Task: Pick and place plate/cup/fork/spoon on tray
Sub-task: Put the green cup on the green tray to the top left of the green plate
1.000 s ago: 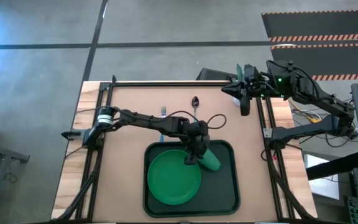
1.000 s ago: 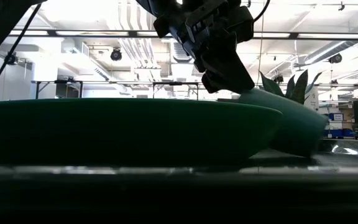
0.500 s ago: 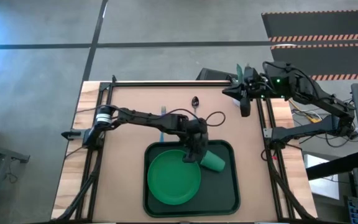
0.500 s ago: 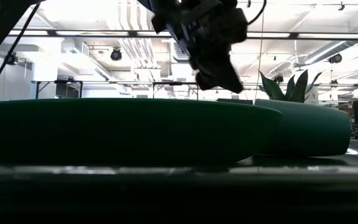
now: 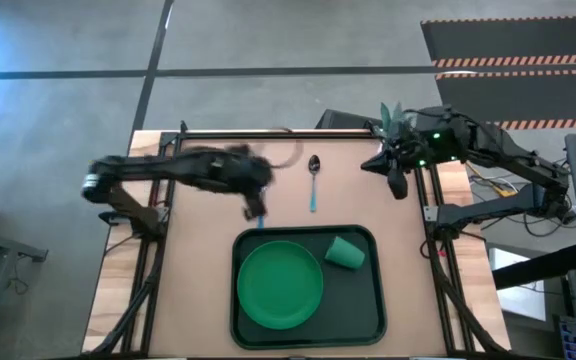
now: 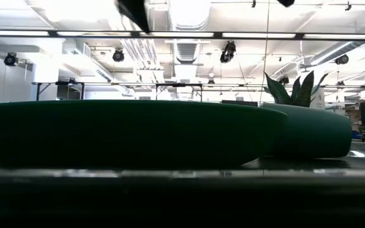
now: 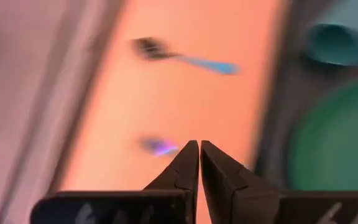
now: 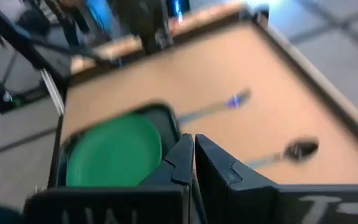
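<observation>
Already the plate (image 5: 280, 287) and the cup (image 5: 345, 251) sit on the tray (image 5: 370, 310), the plate filling the tray's left half and the cup near its far right corner, resting close beside the plate's rim. The left gripper (image 5: 255, 208) hangs over bare table just off the tray's far left corner, blurred in the high view; its wrist view shows the two dark fingers (image 7: 185, 167) pressed together with nothing between them. Directly under and ahead of that gripper lies the fork (image 7: 159, 147), a smeared blue-and-silver streak on the wood, and farther out from the fingertips lies the spoon (image 5: 313, 180), bowl pointing away from the tray, handle toward it. Both utensils are on the table, apart from the tray and apart from each other. The right gripper (image 5: 396, 181) is moving at the table's far right edge, well away from the tray, its fingers (image 8: 182, 155) likewise closed together and empty. From table height, the plate's rim and the cup's side fill the view.
</observation>
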Controlling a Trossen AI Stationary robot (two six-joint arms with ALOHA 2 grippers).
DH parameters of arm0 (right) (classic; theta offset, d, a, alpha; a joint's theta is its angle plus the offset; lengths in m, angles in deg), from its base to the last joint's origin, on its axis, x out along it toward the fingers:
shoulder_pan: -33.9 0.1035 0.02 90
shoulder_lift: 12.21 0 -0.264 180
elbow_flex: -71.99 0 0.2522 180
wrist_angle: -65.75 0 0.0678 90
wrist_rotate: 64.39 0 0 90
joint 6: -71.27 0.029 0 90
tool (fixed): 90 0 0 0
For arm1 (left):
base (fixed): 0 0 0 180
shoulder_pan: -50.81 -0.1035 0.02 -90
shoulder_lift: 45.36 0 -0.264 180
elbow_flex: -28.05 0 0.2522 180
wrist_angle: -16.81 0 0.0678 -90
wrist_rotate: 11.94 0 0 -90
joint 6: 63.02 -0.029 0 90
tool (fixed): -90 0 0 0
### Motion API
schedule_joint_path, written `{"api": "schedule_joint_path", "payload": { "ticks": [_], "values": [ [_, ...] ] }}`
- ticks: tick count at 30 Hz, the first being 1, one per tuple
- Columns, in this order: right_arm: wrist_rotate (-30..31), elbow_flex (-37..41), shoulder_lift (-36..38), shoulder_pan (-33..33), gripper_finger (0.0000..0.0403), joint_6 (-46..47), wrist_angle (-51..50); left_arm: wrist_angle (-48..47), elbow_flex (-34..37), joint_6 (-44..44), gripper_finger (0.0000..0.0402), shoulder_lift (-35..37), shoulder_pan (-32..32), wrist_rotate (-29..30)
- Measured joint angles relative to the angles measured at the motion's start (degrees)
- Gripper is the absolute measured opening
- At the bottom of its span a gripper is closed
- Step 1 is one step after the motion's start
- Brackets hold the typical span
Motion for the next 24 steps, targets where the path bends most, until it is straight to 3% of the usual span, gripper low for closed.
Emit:
{"api": "schedule_joint_path", "payload": {
  "ticks": [3, 6, 12, 19, 24],
  "values": [
    [0.06, 0.00, -2.42, 1.07, 0.0008, 1.34, -4.80, -8.11, 0.00, 8.81, 0.0000, 7.21, 0.68, 10.54],
    [-1.08, 0.00, -5.98, 2.71, 0.0008, 2.15, -8.30, -12.97, 0.02, 16.00, 0.0000, 13.44, 0.87, 16.32],
    [-10.73, -0.29, -15.42, 3.06, 0.0008, 1.95, -16.07, -13.43, 0.09, 17.65, 0.0000, 20.61, 0.85, 17.55],
    [-10.26, -9.16, -32.60, 3.94, 0.0008, -8.48, -35.56, -13.36, 1.78, 16.24, 0.0000, 21.60, 0.85, 17.49],
    [-10.73, -20.88, -42.65, 4.17, 0.0008, -16.78, -36.99, -13.16, 5.64, 16.19, 0.0000, 21.57, 0.85, 16.78]
  ]
}}
